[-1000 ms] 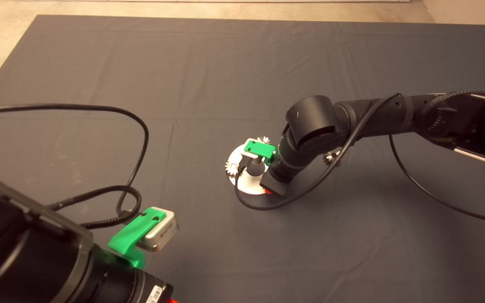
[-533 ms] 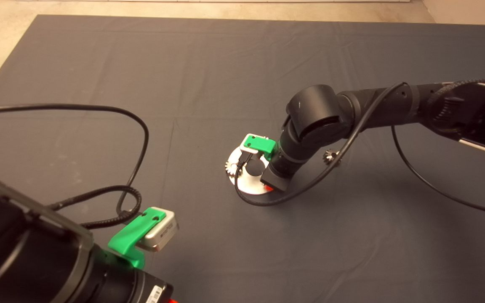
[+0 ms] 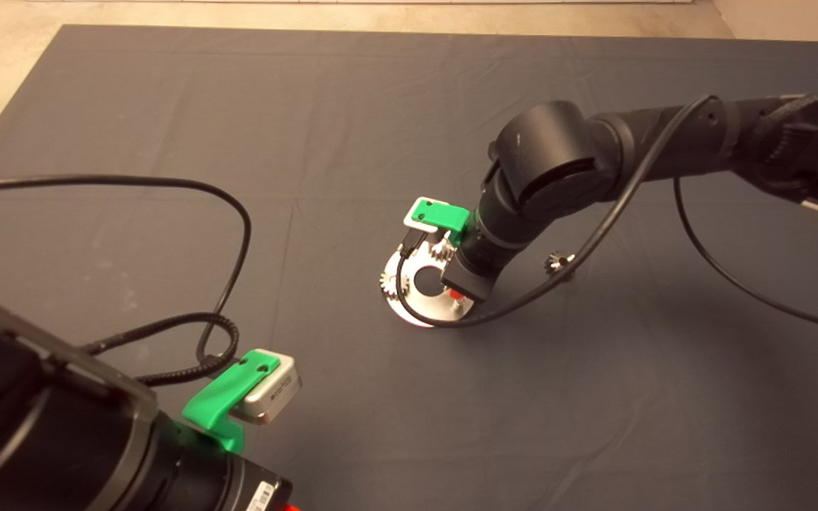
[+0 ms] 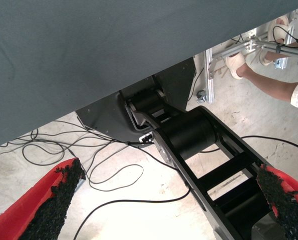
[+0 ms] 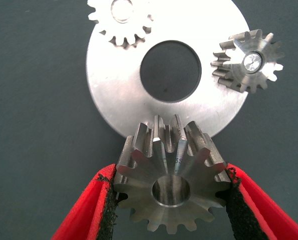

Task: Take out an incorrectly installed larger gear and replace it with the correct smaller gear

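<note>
In the right wrist view the larger gear (image 5: 189,165), silver steel with a round centre hole, sits between the red fingers of my right gripper (image 5: 171,186), which is shut on it above the near rim of the round silver plate (image 5: 113,95). Two small gears (image 5: 121,17) (image 5: 246,60) sit on the plate beside its big centre hole. From the head view, the right gripper (image 3: 456,294) hangs over the plate (image 3: 416,309), and the arm hides the larger gear. The smaller gear (image 3: 558,264) lies loose on the mat to the right. My left gripper (image 4: 171,175) is parked open at the lower left.
A black cable (image 3: 444,323) loops from the right wrist around the plate's front. Another cable (image 3: 238,213) trails over the mat on the left. The left wrist view shows the floor, the robot's base (image 4: 189,135) and a person's feet (image 4: 239,62).
The right arm has risen and drawn back with the larger gear, lifting it off the plate. More of the plate and its centre hole now show. The left arm has not moved.
</note>
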You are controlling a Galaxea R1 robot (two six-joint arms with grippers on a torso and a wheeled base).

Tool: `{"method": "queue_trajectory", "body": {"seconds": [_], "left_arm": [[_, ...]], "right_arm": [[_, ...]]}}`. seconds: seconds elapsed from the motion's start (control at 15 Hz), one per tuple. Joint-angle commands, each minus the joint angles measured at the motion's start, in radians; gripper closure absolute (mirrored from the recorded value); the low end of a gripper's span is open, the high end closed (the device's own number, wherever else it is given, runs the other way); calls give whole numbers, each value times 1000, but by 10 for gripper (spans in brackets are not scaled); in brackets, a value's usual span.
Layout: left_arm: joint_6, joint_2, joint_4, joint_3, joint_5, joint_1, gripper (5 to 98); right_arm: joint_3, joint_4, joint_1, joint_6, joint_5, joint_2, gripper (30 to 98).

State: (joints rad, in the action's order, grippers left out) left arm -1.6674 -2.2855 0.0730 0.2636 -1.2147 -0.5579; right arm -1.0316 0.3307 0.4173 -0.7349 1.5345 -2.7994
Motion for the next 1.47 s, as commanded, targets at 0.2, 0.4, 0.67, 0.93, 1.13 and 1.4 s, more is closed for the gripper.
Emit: {"method": "queue_trajectory", "body": {"seconds": [0.2, 0.4, 0.67, 0.93, 1.13, 1.4], "left_arm": [[-6, -3, -5, -15, 6, -11, 127], [-6, -3, -5, -15, 6, -11, 127], [-6, -4, -5, -15, 6, -10, 127], [-6, -4, -5, -15, 7, -10, 127], [-6, -4, -5, -15, 7, -11, 127], [-6, -4, -5, -15, 7, -10, 127]], "right_arm": [[25, -101, 103, -40, 124, 174, 792], [-55, -101, 103, -40, 124, 183, 791], [-141, -98, 97, -37, 124, 181, 791], [-220, -96, 87, -36, 124, 175, 791], [-296, -96, 57, -31, 124, 131, 791], [-338, -96, 26, -29, 124, 83, 791]]}}
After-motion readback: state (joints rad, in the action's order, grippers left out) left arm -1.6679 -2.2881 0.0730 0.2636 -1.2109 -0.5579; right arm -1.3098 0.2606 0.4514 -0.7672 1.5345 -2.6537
